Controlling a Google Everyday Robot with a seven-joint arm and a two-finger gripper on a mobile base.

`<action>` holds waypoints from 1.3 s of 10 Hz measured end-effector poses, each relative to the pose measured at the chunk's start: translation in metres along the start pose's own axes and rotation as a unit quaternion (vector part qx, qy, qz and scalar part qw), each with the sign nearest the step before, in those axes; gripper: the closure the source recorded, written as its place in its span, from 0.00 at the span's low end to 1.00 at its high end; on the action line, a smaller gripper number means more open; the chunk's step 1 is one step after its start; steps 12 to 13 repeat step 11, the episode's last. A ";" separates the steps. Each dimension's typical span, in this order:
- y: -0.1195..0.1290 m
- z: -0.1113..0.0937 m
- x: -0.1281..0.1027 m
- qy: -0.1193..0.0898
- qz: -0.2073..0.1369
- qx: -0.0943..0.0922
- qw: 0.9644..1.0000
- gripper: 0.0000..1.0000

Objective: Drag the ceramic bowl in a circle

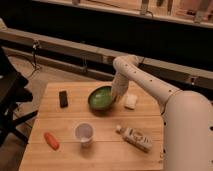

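The ceramic bowl [101,98] is round, shallow and glossy green with a darker rim. It is held up, tilted, over the wooden table [75,117] towards the back, near the middle. My white arm reaches down from the right, and my gripper [116,98] is at the bowl's right rim. The arm's wrist hides the contact with the rim.
A small white cup [84,133] stands in front of the bowl. A black block [63,98] lies at the left, an orange carrot-like object [51,140] at the front left, a white sponge-like block [131,101] right of the bowl, and a lying bottle [135,138] at the front right.
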 end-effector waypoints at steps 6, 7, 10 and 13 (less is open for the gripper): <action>-0.001 -0.001 -0.001 0.001 -0.002 -0.002 1.000 0.89; -0.001 0.000 -0.002 0.001 -0.003 -0.003 1.000 0.89; -0.001 -0.001 -0.002 0.002 -0.003 -0.003 1.000 0.89; -0.001 -0.001 -0.002 0.002 -0.003 -0.003 1.000 0.89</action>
